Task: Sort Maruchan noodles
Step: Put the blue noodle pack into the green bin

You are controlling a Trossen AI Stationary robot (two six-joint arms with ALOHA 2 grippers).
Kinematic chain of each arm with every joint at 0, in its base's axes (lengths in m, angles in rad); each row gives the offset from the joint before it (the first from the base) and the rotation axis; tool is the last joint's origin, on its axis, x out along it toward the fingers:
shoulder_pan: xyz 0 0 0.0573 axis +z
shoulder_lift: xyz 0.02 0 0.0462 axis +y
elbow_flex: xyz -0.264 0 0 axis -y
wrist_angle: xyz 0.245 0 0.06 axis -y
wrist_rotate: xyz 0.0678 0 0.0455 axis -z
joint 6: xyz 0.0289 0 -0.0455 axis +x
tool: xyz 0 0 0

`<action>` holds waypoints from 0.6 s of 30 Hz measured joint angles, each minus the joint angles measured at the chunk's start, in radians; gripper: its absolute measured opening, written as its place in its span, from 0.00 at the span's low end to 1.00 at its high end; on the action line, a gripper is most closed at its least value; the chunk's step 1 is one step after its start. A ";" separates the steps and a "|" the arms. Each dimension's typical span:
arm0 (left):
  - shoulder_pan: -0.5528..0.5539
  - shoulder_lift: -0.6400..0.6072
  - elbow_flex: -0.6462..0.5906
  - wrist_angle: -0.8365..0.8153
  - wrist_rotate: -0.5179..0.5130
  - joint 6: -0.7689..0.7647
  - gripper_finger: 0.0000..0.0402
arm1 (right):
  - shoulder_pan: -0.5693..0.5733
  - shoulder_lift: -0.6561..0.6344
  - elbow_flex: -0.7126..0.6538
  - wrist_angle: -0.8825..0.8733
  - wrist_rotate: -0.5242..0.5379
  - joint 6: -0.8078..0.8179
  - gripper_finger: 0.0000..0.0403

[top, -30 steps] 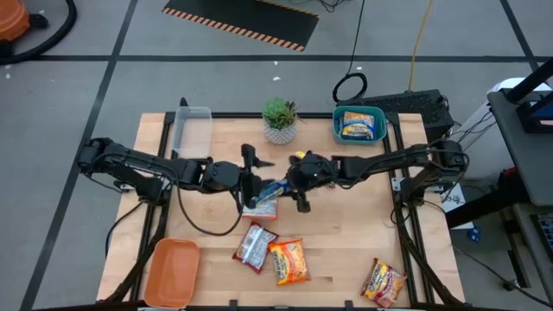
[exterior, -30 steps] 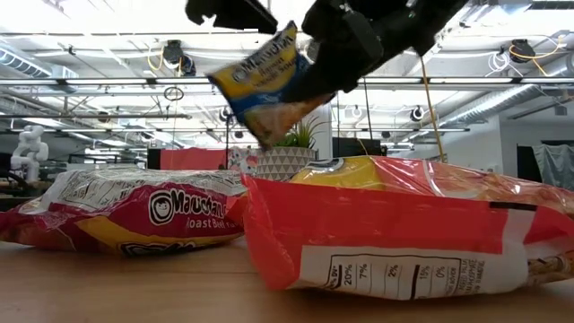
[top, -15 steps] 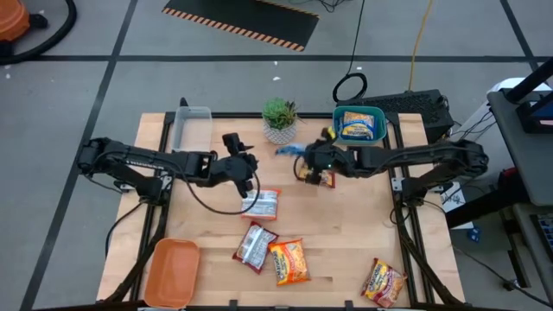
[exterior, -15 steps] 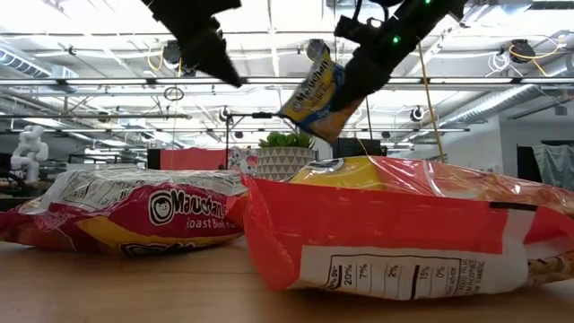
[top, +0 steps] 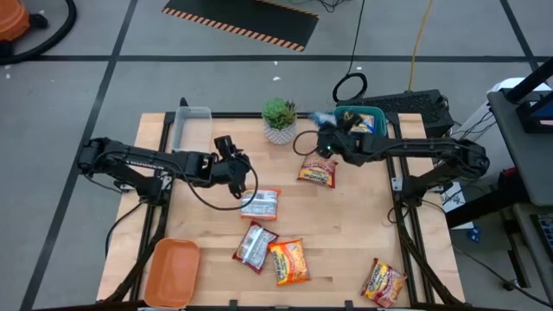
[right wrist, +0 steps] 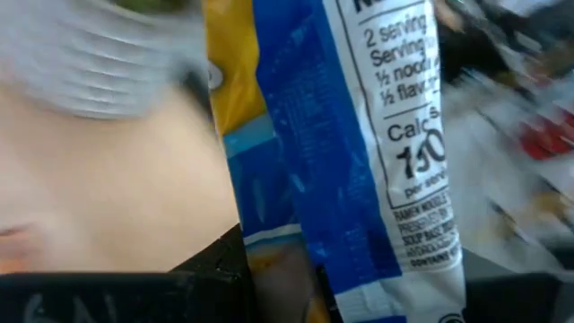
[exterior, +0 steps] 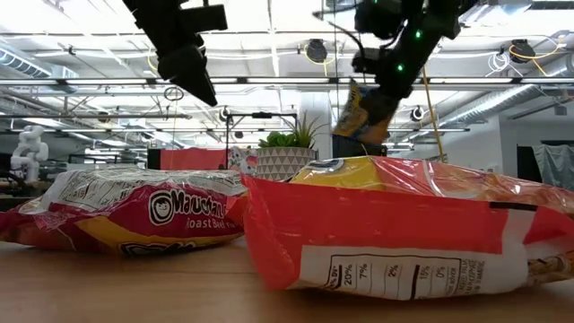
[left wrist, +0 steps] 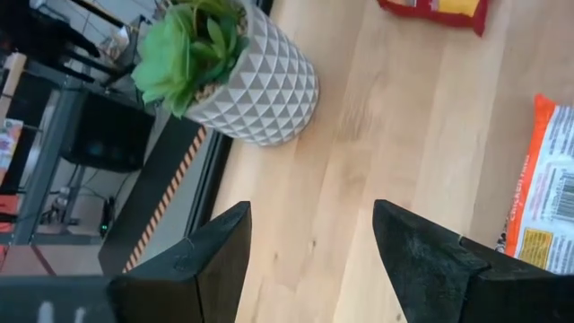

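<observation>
Two dark jointed arms with looping black cables, green indicator lights, blunt black fingers [left wrist: 206,260].

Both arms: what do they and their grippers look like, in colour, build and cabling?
Both are slim, dark, jointed arms. The left gripper ends in two matte black, wedge-shaped fingers with a grainy surface. A black cable loops from the left arm down over the table. The right gripper is equally dark, and small green lights glow on it in the low view.

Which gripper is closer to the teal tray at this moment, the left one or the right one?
Right. The right gripper, holding a blue packet, is just beside the teal tray. The left gripper is open, on the far side of the potted plant.
</observation>
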 joint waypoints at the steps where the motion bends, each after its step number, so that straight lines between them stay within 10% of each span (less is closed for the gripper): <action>1: 0.000 0.000 0.000 -0.005 0.000 -0.005 0.60 | -0.012 0.000 0.000 -0.026 0.050 0.033 0.37; 6: -0.003 0.000 0.000 -0.009 0.001 -0.025 0.60 | -0.059 0.000 0.000 -0.204 0.210 0.216 0.37; 18: -0.003 0.000 0.000 -0.008 0.003 -0.014 0.60 | -0.123 0.000 0.000 -0.429 0.153 0.424 0.37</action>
